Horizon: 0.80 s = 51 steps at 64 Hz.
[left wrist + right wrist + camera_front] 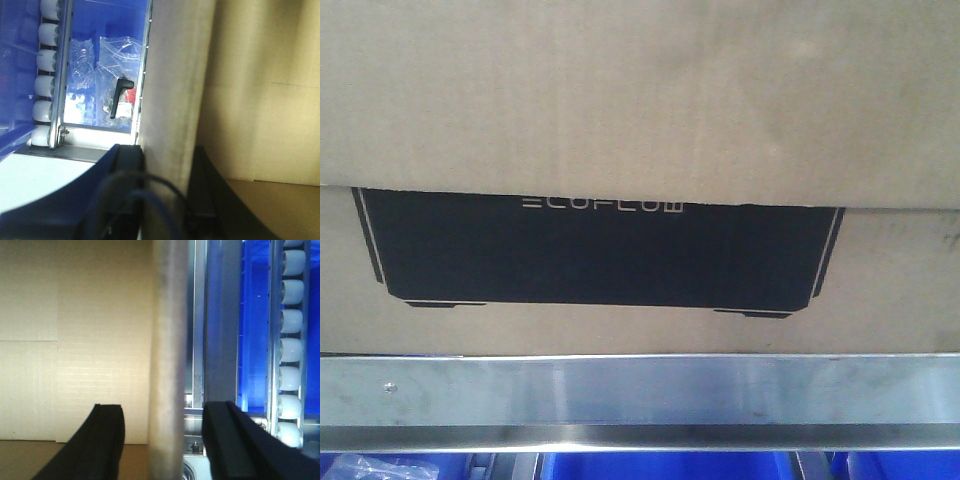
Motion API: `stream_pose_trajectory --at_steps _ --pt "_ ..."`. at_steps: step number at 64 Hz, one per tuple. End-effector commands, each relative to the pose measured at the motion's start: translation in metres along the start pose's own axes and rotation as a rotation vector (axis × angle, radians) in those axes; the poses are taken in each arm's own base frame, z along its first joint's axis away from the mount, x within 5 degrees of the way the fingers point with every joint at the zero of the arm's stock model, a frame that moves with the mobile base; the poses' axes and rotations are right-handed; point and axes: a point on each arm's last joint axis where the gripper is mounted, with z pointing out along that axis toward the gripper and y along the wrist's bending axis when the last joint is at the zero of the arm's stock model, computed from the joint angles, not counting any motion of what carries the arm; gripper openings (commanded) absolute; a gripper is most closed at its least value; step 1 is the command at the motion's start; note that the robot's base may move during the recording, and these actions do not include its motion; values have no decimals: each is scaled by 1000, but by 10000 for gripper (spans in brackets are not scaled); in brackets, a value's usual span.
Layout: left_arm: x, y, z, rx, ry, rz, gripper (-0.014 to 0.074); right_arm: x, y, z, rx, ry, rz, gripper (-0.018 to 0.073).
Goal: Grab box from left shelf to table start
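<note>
Noted box on shelf, directly behind front rail, filling the front view; black panel facing out. Not yet lifted. No table in any view. Blue bins below the rail.

Left wrist view: found left gripper closed up to the box's cardboard wall, a finger on either side. Cardboard edge in the gap, cardboard on one side, bin and white rollers on the other. Contact with rail: cannot tell.

Right wrist view: much the same for right gripper, but open wider. Box's cardboard edge between the fingers, cardboard at frame left.

Handling, judged only: corrugated board, stiff across faces, crushable at edges and flaps. Large, possibly heavy; contents unknown. Matte surface, fair friction. Far too wide for one pinch.

Suggested hold: squeeze inward with both arms on opposite side walls, low and near the corners. Raise clear of the rail before drawing out.

Risks: bottom edge snagging on rail; tilt or slip under uneven squeeze.
</note>
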Motion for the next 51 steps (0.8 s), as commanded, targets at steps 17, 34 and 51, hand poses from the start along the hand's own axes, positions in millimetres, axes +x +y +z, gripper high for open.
stream_pose_trajectory --at_steps 17,34,51 --pt "-1 4 -16 3 -54 -23 -14 -5 1 -13 -18 -59 4 236" --pt "-1 4 -16 3 -54 -23 -14 -5 1 -13 -18 -60 4 78" --pt "-1 4 -16 3 -54 -23 -14 -5 1 -13 -17 -58 4 22"
